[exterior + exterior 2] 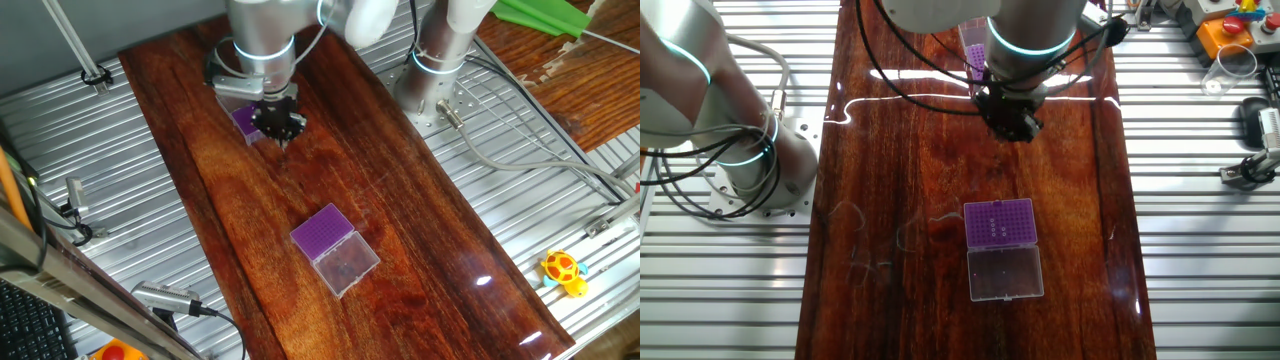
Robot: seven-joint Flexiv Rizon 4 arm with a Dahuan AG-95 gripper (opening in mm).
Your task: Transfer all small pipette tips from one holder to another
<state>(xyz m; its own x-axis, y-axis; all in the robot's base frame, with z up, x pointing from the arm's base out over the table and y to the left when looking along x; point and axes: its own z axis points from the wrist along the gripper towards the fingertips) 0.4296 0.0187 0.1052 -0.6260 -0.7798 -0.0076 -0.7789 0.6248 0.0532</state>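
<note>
Since the gripper [280, 128] sat low over the wooden board [420, 230], right beside the partly hidden purple tip holder [243, 119] at the far end, everything hinged on the other one: the open holder [1001, 222] with its clear lid [1006, 273] lay well apart, toward the near end, long axis running roughly along the board. A few light specks, probably the small pipette tips [1000, 229], showed on its purple insert. Couldn't tell whether the fingers were spread or pinching a tip, way too small.
</note>
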